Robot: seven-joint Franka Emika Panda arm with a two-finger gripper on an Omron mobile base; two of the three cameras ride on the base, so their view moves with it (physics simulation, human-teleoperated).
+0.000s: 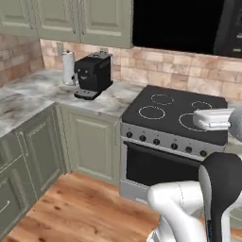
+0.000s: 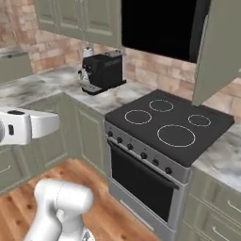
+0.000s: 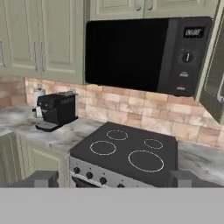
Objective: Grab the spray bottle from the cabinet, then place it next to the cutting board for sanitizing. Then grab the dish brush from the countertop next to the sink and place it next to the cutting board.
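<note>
My gripper (image 3: 113, 179) is open, its two dark fingertips (image 3: 40, 178) far apart with nothing between them. It is held in the air and faces the black stove (image 3: 127, 151) and the microwave (image 3: 131, 52). A sage-green cabinet door (image 2: 220, 52) stands swung open to the right of the microwave, and its edge (image 3: 215, 70) shows in the hand view. What is inside the cabinet is hidden. The veined marble countertop (image 1: 28, 97) runs left of the stove and round the corner. The spray bottle, cutting board, dish brush and sink are out of view.
A black coffee machine (image 1: 93, 74) and a white canister (image 1: 69, 67) stand on the countertop left of the stove. Shut green wall cupboards (image 1: 80, 19) hang above them, and lower cupboards (image 1: 92, 144) stand below. The floor is wood (image 1: 90, 212).
</note>
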